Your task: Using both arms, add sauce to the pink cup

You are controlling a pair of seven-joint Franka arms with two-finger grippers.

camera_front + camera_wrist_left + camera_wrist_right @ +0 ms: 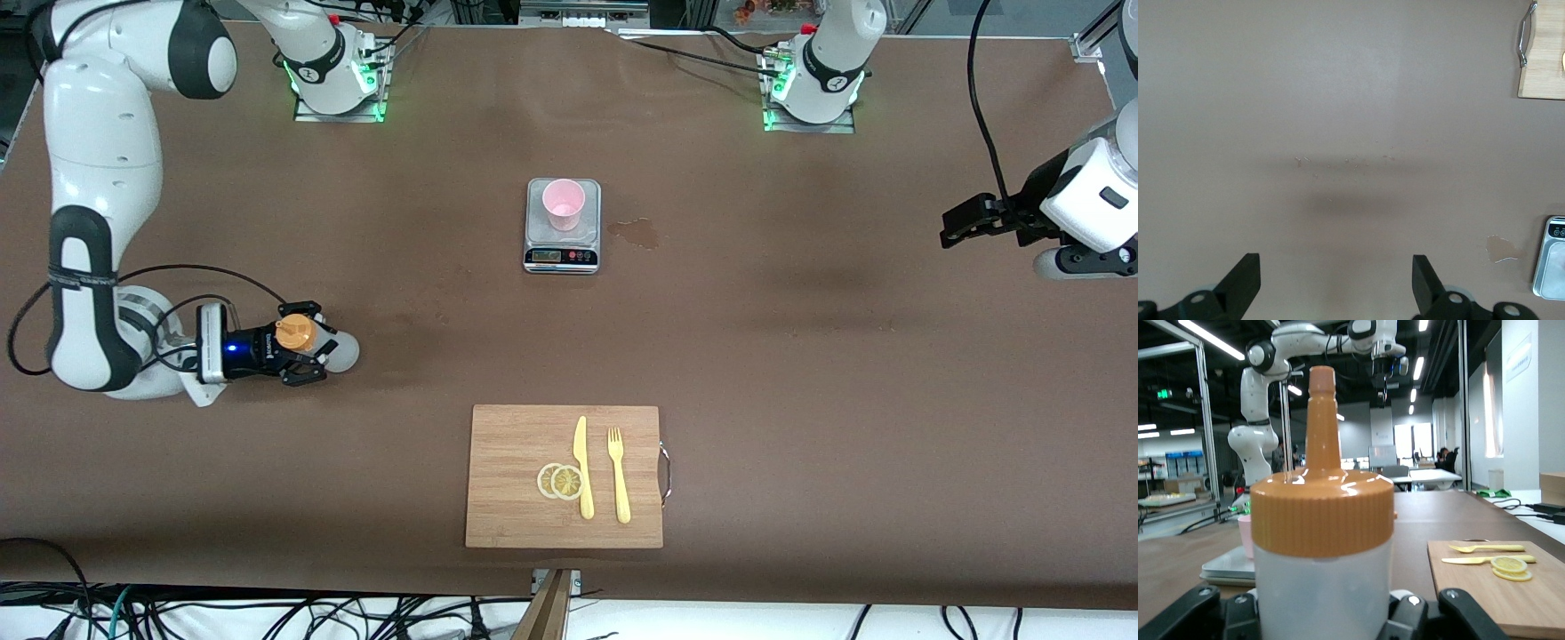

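Observation:
The sauce bottle (pixel 302 336), frosted white with an orange nozzle cap, is held upright above the table toward the right arm's end. My right gripper (pixel 307 345) is shut on the bottle's body; in the right wrist view the bottle (pixel 1321 540) fills the space between the fingers. The pink cup (pixel 564 204) stands on a small silver scale (pixel 562 256) at mid-table, and its edge (pixel 1244 537) peeks out beside the bottle in the right wrist view. My left gripper (pixel 958 224) is open and empty above bare table at the left arm's end (pixel 1336 270).
A wooden cutting board (pixel 516 444) with a yellow knife (pixel 582 467), a yellow fork (pixel 618 476) and two lemon slices (pixel 560 481) lies nearer the front camera than the scale. A small wet stain (pixel 636 233) marks the table beside the scale.

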